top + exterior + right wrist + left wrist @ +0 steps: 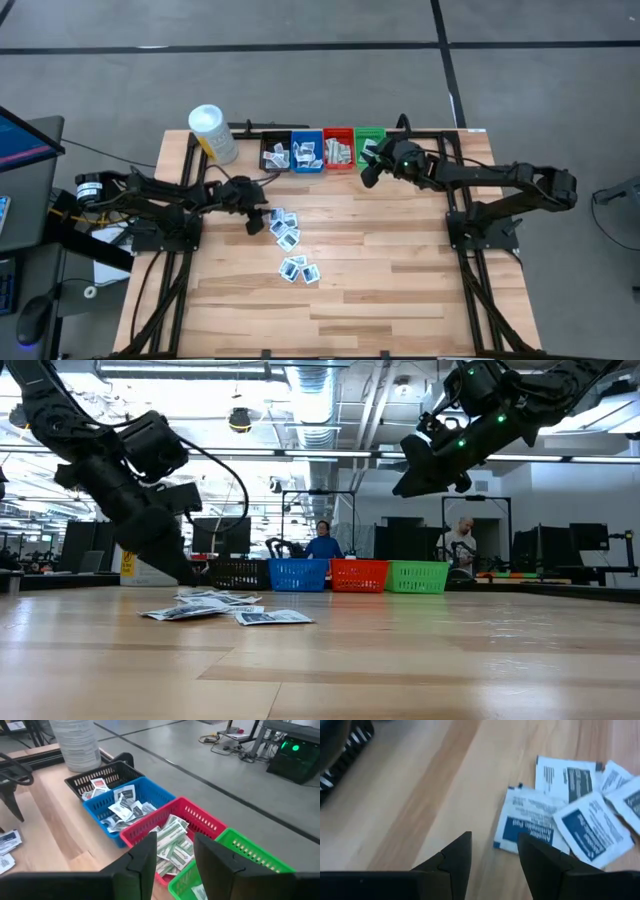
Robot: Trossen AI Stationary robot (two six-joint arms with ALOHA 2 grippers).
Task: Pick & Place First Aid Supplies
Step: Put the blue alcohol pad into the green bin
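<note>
Left gripper [492, 857] hovers released, nothing held, just beside the packets [286, 235], which trail away from the blue bin [307, 155]; right gripper [369, 172] lies farther off.

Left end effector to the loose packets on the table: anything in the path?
Nothing visible. The left end effector stands open just above bare wood, and the nearest small flat white packet with blue print lies right ahead of its fingertips. The black plastic bin sits off to the side.
</note>
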